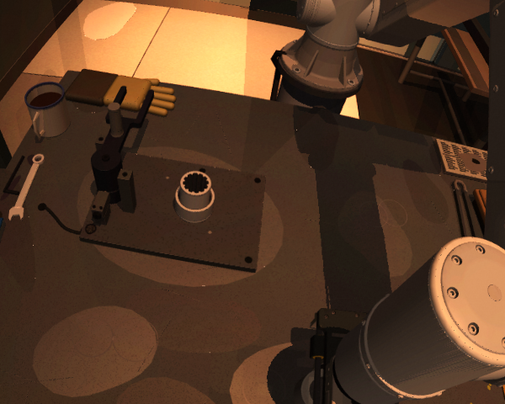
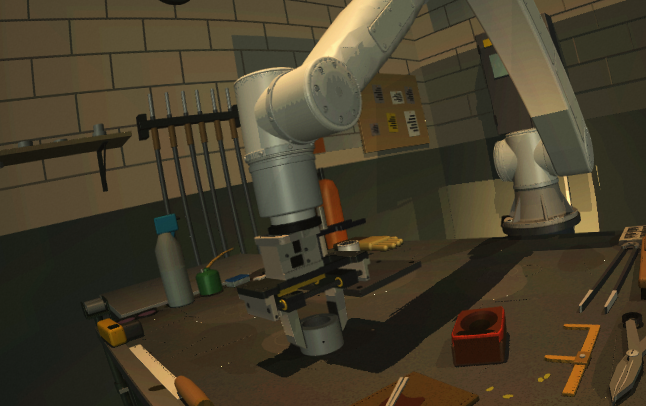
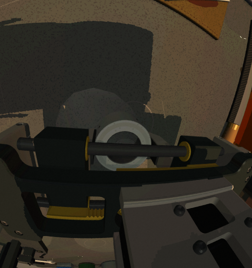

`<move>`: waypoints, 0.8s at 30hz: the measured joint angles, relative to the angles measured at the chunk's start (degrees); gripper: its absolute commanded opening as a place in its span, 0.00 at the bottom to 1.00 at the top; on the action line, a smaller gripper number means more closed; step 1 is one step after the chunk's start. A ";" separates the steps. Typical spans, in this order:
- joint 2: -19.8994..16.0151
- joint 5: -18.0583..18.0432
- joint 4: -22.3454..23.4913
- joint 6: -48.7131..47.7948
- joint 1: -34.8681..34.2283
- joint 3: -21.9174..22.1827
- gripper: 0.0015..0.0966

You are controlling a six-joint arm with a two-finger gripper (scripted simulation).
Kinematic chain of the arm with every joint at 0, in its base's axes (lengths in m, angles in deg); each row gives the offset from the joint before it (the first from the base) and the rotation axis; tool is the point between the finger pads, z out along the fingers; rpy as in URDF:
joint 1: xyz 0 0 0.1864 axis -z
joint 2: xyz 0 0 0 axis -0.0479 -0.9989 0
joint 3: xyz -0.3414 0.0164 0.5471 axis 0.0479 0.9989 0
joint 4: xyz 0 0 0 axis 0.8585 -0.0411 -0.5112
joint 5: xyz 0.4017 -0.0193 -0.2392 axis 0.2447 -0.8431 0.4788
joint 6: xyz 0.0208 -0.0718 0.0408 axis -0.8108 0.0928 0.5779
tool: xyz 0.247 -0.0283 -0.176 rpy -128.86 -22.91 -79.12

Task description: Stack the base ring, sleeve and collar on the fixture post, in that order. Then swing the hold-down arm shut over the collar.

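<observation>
The sleeve [image 2: 321, 334], a short grey tube with an open bore, stands upright on the bench near its front edge, and my gripper [image 2: 315, 323] has closed on it from above. The wrist camera shows its pale rim [image 3: 123, 145] between my fingers. Farther back, the dark fixture plate [image 1: 174, 217] carries the base ring [image 1: 194, 198] seated on the post, whose fluted top shows inside it. The hold-down arm [image 1: 113, 139] stands swung away at the plate's left end. I cannot see the collar.
The bench's front edge runs close below the gripper, with a leather pad [image 2: 416, 391] there. A red tray [image 2: 479, 335] sits to the right, then a square and pliers. A mug [image 1: 47, 108], glove and wrench [image 1: 24, 186] lie left of the plate.
</observation>
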 measured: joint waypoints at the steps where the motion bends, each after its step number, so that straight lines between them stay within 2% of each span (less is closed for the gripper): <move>1: 0.00 0.00 0.00 0.00 0.00 0.00 0.15; 8: 0.00 0.00 0.00 0.00 0.00 0.00 0.01; 24: 0.93 -1.42 0.00 0.00 0.00 -0.53 0.01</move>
